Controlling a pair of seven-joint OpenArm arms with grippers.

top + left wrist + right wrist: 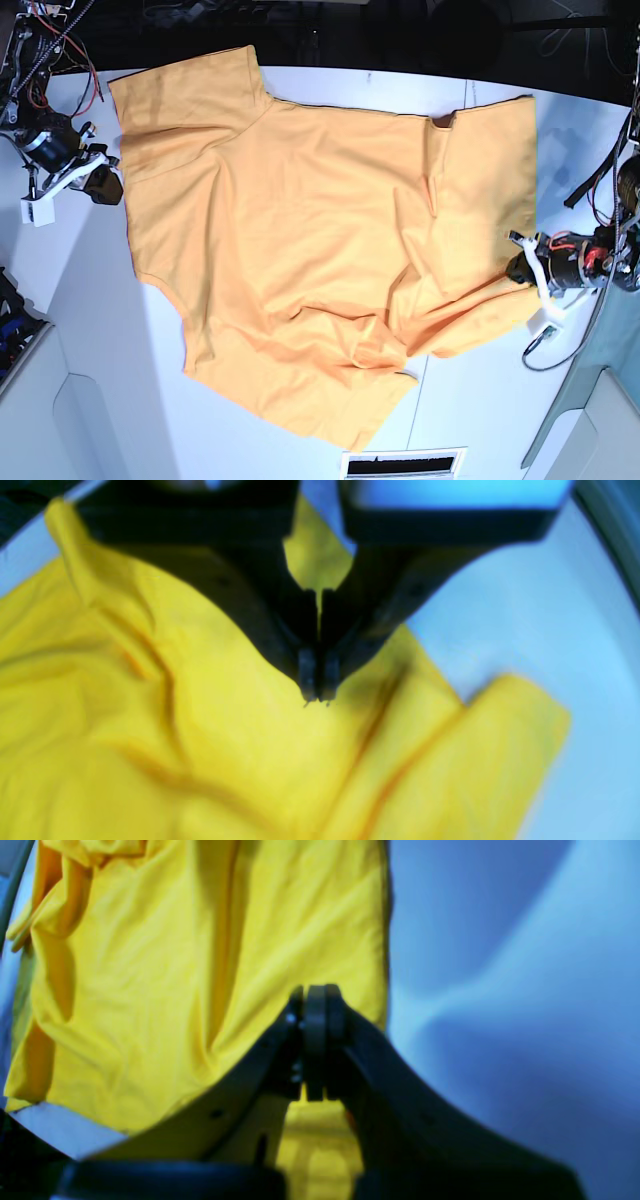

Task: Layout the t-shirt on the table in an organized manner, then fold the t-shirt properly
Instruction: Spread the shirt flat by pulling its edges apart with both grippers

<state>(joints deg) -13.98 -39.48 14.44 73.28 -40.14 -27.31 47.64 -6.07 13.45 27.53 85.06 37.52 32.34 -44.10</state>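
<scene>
Left gripper (318,692) has its jaws pressed together w/ the tips held up over the t-shirt (320,240); a sliver of yellow shows high in the slot between the fingers, but whether cloth is actually pinched at the tips can't be told. Right gripper (316,1000) is also closed tight, sitting at the shirt's straight edge, tips over or just on the cloth; a pinch there can't be confirmed either.

Shirt lies spread across the table (600,130), mostly flat, 1 sleeve reaching the far corner on the right arm's side, and a rumpled, doubled-over patch at the near edge toward the left arm's side.

Step in hand looks like the layout phase, not folding yet: both arms work opposite side edges, probably tensioning or smoothing. Next move prob. calls for drawing the bunched near corner outward so the hem lies straight, then regrasping for the 1st fold.

Pose: in the base view, both arms come in low from the table's 2 sides, wrists roughly level, pointing inward at the cloth.
</scene>
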